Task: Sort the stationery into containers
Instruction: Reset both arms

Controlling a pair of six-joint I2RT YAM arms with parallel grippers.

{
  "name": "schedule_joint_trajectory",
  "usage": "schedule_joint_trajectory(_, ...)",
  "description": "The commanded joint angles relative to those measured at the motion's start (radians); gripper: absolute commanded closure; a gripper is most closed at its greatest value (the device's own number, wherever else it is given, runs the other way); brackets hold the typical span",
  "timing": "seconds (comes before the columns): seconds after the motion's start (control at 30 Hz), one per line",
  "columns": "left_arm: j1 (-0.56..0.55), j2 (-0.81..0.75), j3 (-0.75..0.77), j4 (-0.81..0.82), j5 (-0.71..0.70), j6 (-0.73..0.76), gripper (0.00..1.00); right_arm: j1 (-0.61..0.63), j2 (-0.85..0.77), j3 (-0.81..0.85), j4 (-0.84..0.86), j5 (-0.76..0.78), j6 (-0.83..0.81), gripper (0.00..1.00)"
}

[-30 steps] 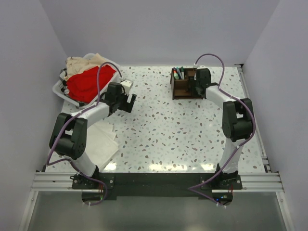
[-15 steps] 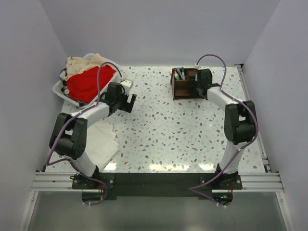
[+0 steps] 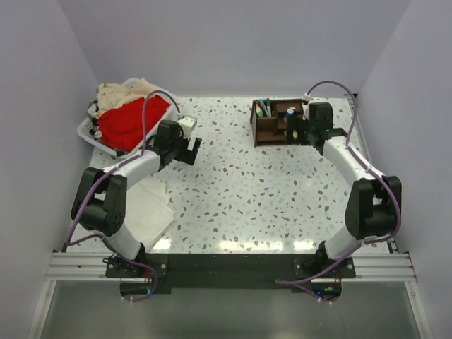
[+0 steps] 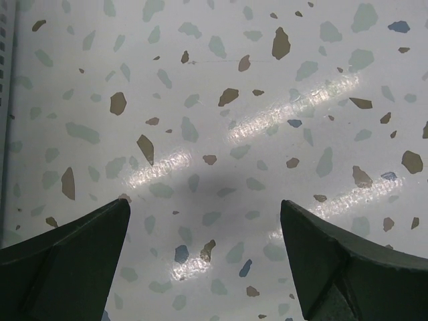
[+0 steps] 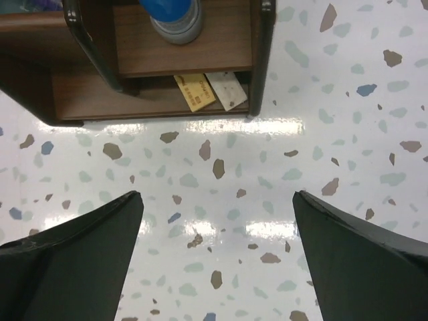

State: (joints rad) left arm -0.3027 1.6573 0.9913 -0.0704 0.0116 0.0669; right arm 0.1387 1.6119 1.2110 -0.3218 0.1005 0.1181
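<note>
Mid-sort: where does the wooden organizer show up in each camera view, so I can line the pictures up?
Top external: the wooden organizer sits at the far side of the table, right of centre.
Left wrist: not in it; only speckled tabletop shows.
Right wrist: along the top edge, left and centre, cut off by the frame.
Shared landmark: the blue-topped stub standing in the organizer, seen at the top of the right wrist view.

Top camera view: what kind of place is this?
Likely a robot test cell: plain lilac walls box in a speckled tabletop, left arm and right arm bolted to an aluminium rail, dark brown wooden organizer, white clothes basket.
</note>
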Motion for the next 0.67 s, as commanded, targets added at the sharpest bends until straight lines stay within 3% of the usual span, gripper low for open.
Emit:
schedule_joint_trajectory(0.0, -0.010, -0.073, 0.065, 0.034, 0.047, 0.031, 0.00, -0.097, -0.121, 0.058, -0.065, -0.261, 0.021, 0.01)
schedule_joint_trajectory(0.03, -0.013, -0.079, 0.075, 0.035, 0.051, 0.040, 0.00, -0.100, -0.136, 0.062, -0.065, -0.313, 0.022, 0.01)
schedule_joint_trajectory(0.1, -0.015, -0.100, 0.101, 0.049, 0.076, 0.054, 0.00, -0.100, -0.164, 0.076, -0.109, -0.273, 0.038, 0.01)
schedule_joint_trajectory(0.13, -0.019, -0.106, 0.112, 0.050, 0.083, 0.071, 0.00, -0.100, -0.179, 0.103, -0.141, -0.148, 0.060, 0.01)
schedule_joint_trajectory(0.23, -0.024, -0.116, 0.156, 0.041, 0.132, 0.103, 0.00, -0.100, -0.210, 0.139, -0.232, -0.046, 0.011, 0.01)
schedule_joint_trajectory(0.33, -0.024, -0.107, 0.199, 0.021, 0.169, 0.122, 0.00, -0.100, -0.262, 0.090, -0.183, 0.039, -0.075, 0.01)
schedule_joint_trajectory(0.63, -0.024, 0.002, 0.398, -0.069, 0.156, 0.169, 0.00, -0.122, -0.259, 0.027, -0.102, 0.038, -0.100, 0.01)
